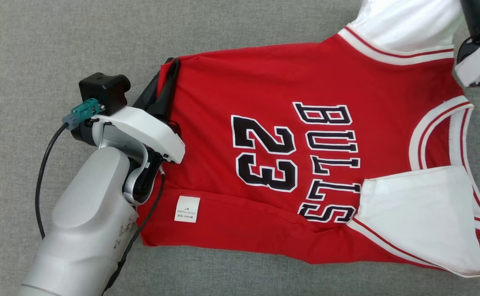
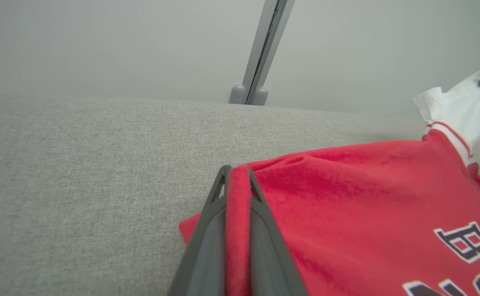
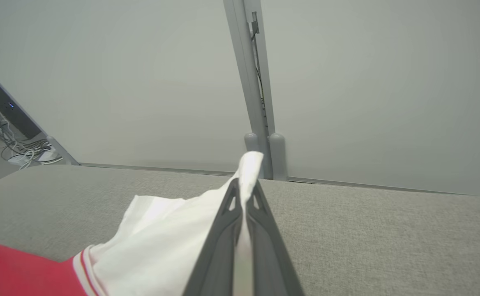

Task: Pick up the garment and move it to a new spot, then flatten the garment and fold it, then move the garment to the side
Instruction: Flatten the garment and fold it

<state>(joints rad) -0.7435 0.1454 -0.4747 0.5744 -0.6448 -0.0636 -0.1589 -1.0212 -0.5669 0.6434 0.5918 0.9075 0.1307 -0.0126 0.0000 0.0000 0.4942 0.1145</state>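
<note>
Red jersey (image 1: 264,82), white sleeves (image 1: 421,205), grey fabric surface (image 1: 59,41)

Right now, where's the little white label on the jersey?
In the head view, the label sits low on the left of the red jersey, beside the left forearm and below-left of the number 23.

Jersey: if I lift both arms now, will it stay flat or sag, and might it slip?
Probably floppy: the jersey bunches where the left gripper pinches its hem, so the middle should sag. Likely light: the thin sleeve drapes from the right gripper. It may slip, since each grip holds only an edge.
</note>
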